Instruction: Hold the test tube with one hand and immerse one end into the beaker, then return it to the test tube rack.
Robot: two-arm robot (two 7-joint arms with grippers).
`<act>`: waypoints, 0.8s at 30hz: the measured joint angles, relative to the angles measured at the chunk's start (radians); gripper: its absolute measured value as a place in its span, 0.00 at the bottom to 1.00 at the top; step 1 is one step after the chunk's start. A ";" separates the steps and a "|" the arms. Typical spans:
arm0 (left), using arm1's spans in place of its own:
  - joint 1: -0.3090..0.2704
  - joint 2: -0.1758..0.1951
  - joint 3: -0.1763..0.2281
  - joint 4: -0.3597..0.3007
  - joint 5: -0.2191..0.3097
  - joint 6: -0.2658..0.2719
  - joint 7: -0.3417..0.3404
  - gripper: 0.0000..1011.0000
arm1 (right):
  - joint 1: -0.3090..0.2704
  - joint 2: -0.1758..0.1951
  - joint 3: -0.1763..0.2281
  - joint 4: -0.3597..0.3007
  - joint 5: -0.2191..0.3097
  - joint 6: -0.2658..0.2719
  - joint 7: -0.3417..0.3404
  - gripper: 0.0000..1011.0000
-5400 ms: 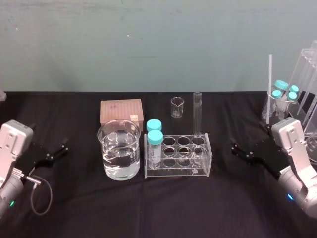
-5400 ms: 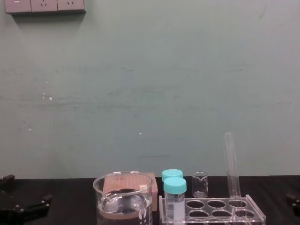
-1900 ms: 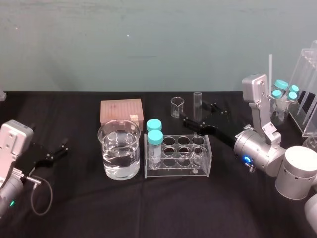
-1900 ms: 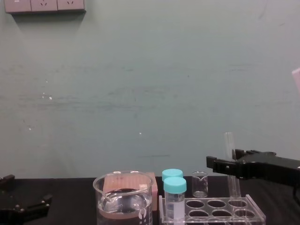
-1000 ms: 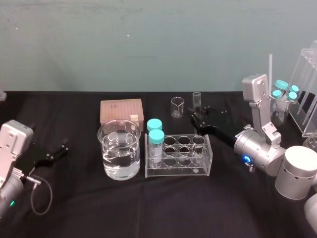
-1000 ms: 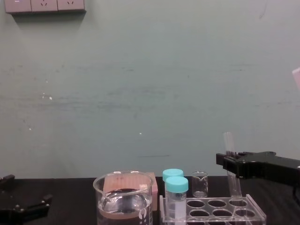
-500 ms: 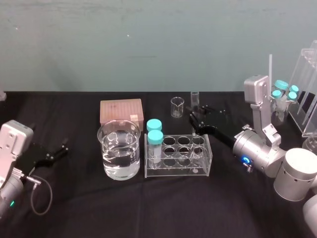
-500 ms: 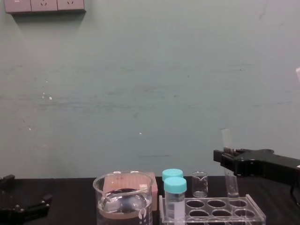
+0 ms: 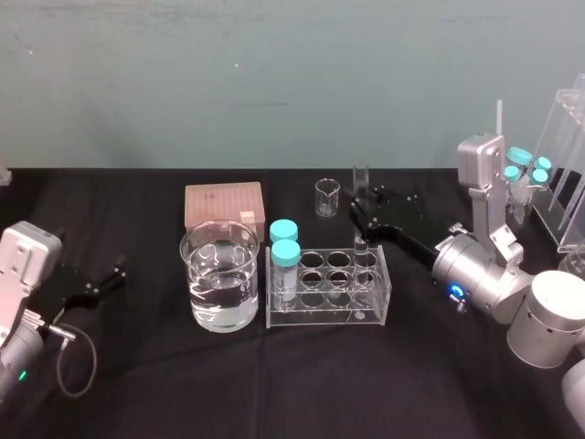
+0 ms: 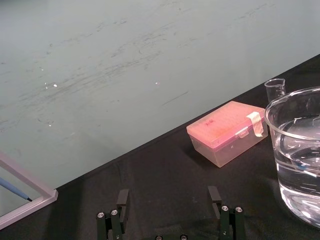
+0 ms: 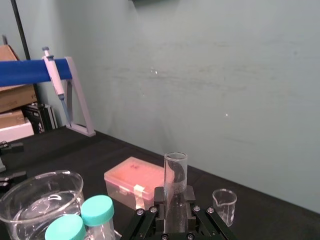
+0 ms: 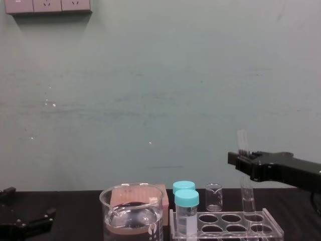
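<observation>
The beaker (image 9: 219, 279) is shiny clear glass, the test tube rack (image 9: 329, 316) beside it smooth clear plastic, the box (image 9: 224, 203) behind it dull pink plastic, and the black table cover (image 9: 274, 384) maybe matt cloth.

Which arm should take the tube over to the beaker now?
Right. The right gripper is shut on the test tube at the rack, beside the beaker. The left gripper sits open and empty, far off to the left.
</observation>
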 joint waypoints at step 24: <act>0.000 0.000 0.000 0.000 0.000 0.000 0.000 0.99 | -0.032 0.047 0.076 -0.194 0.023 -0.039 -0.030 0.23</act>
